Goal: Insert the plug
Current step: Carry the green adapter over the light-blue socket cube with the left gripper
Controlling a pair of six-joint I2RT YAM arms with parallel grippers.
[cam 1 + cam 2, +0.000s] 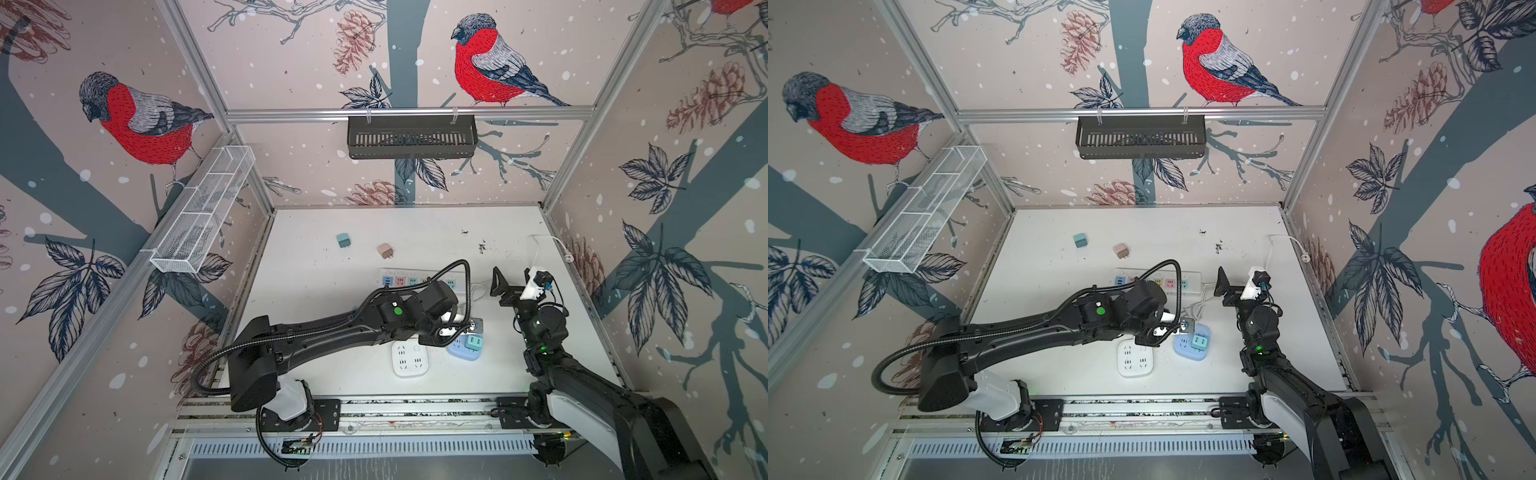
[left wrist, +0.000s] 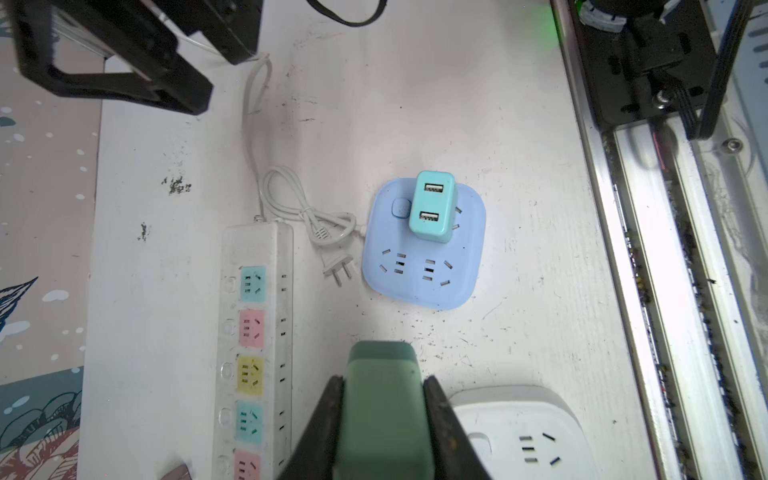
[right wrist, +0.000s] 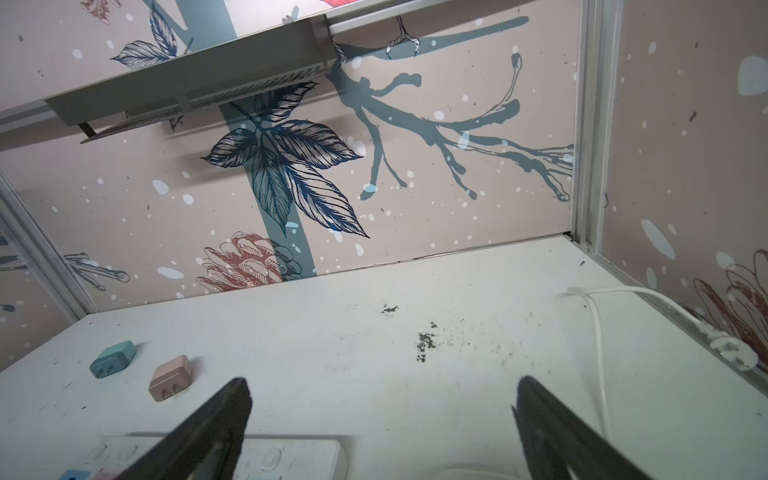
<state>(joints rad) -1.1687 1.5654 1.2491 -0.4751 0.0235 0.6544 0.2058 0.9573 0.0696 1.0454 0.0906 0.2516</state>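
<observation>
Two jaws of your left gripper (image 2: pixel 383 388) clamp the green plug (image 2: pixel 380 365), long axis toward the blue socket block (image 2: pixel 424 278); right gripper (image 3: pixel 382 399) gapes.

Across the middle of the desk (image 1: pixel 316 299) lies the power strip (image 1: pixel 395 281). Nearer, side by side, sit the left socket block (image 1: pixel 409 359) and the right socket block (image 1: pixel 459 354), with a seated adapter (image 1: pixel 473 343) on the right one. Beyond the strip, to the left, lie a loose adapter (image 1: pixel 343 240) and, right of it, a second loose adapter (image 1: pixel 385 250). A corded plug (image 1: pixel 570 258) lies far right.
</observation>
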